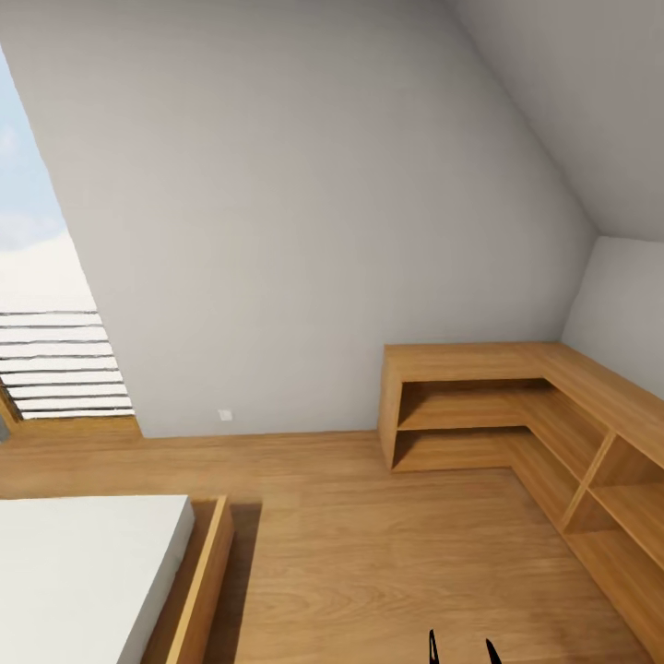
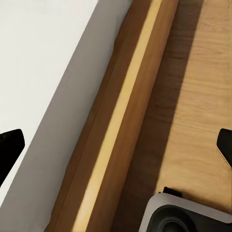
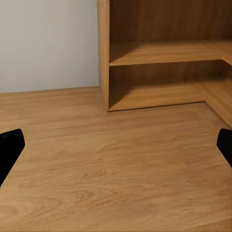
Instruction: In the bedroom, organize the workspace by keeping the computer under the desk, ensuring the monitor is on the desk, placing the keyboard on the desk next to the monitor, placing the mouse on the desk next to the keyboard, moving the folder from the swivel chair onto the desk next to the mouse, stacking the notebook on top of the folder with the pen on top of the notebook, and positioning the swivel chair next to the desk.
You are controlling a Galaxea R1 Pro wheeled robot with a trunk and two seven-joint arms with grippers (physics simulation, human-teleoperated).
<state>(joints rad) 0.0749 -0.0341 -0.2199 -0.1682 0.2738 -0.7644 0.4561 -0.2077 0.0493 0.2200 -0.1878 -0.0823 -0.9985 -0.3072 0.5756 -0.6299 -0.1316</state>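
I see bedroom corner: sloped grey-white wall (image 1: 304, 203), skylight (image 1: 46, 304) at left, plank floor (image 1: 369, 544). Low wooden L-shaped shelf unit (image 1: 516, 406) sits in far right corner, its shelves bare. White bed (image 1: 74, 572) in wooden frame (image 1: 198, 590) at near left. Left end effector (image 2: 116, 147) hangs over bed frame edge, fingers apart, nothing between. Right end effector (image 3: 116, 147) faces shelf unit over floor, fingers apart, nothing held.

Soft daylight enters through the skylight (image 1: 41, 304); the bed frame (image 1: 198, 590) shadows the floor.
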